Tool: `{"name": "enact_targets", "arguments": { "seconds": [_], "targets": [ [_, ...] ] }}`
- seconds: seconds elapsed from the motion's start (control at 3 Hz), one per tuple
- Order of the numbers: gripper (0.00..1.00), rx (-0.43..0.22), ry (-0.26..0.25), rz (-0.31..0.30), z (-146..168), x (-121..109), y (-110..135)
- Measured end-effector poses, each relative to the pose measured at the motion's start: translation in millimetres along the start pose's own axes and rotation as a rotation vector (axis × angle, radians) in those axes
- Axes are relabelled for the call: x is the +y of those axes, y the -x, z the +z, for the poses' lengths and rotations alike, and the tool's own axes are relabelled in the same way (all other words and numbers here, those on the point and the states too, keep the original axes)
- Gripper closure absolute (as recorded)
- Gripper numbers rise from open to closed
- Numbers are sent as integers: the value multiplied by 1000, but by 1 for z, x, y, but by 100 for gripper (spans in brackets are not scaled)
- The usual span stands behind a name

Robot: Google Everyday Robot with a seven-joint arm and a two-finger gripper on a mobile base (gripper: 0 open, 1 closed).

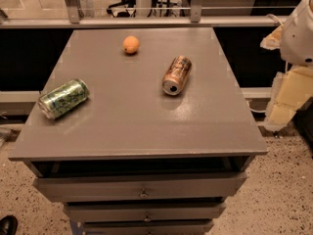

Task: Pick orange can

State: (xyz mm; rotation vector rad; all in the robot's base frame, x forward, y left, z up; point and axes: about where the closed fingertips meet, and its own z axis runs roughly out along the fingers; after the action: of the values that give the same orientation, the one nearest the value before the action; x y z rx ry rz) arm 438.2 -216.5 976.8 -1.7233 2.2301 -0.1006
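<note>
Drink can (176,75) lies right of tabletop (132,126) centre, second can (63,98) at the left edge, fruit (131,44) near the far edge; tool (286,99) hangs beyond the right edge.

No text readable anywhere; tool (286,102) right of the table (137,126).

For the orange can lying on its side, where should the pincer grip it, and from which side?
Probably from above, closing across the mid-body of the orange can: it lies on its side, silver top toward the camera, curved flanks free. The pincer hangs beyond the drawer cabinet's right edge.
</note>
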Motion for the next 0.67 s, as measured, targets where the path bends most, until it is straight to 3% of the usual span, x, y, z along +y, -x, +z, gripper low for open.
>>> {"name": "enact_targets", "arguments": {
  "seconds": [0.33, 0.67],
  "targets": [
    [0, -2, -2, 0, 0, 0, 0],
    [0, -37, -17, 52, 13, -10, 5]
  ]
}}
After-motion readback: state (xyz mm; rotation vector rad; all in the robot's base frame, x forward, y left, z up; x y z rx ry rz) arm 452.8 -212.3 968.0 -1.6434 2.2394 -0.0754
